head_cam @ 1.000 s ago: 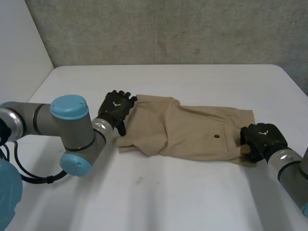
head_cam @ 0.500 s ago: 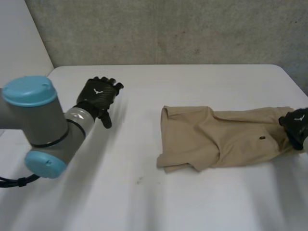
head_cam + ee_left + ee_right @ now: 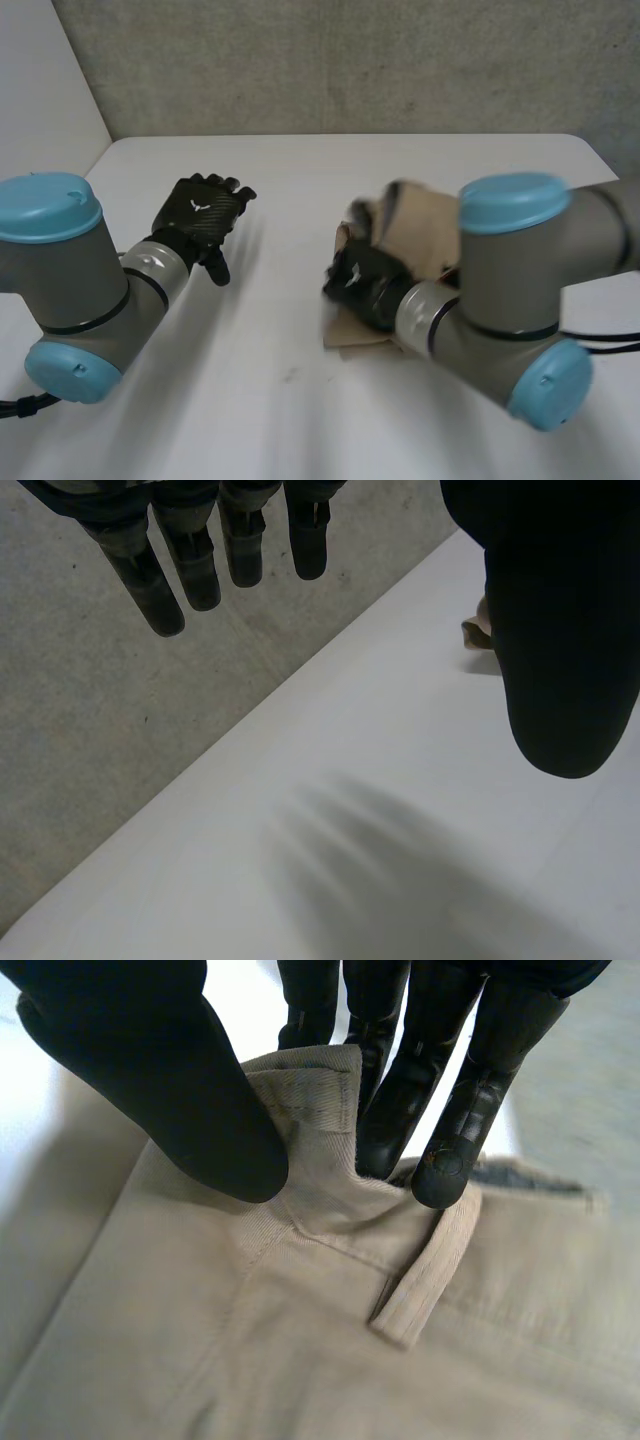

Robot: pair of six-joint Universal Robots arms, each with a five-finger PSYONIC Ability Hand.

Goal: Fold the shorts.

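Observation:
The tan shorts (image 3: 404, 222) lie bunched right of the table's middle, largely hidden behind my right arm (image 3: 505, 290). My right hand (image 3: 367, 281) reaches across them to their left side. In the right wrist view my right hand (image 3: 160, 1070) pinches a fold of the shorts (image 3: 300, 1340) near the waistband between thumb and fingers (image 3: 432, 1080). My left hand (image 3: 204, 214) hovers over bare table well left of the cloth. Its fingers (image 3: 190, 565) are straight and spread, holding nothing. A small tip of the shorts (image 3: 478, 632) peeks out beside its thumb.
The white table (image 3: 300, 420) has bare surface at the front and on the left. A grey concrete wall (image 3: 350, 60) runs behind its far edge, and a pale wall stands at the left. My left arm's elbow (image 3: 65, 290) hangs over the table's left front.
My right arm has swung from the right edge leftward over the shorts, carrying the pinched cloth with it. My left hand left the shorts a second ago and has since stayed nearly still.

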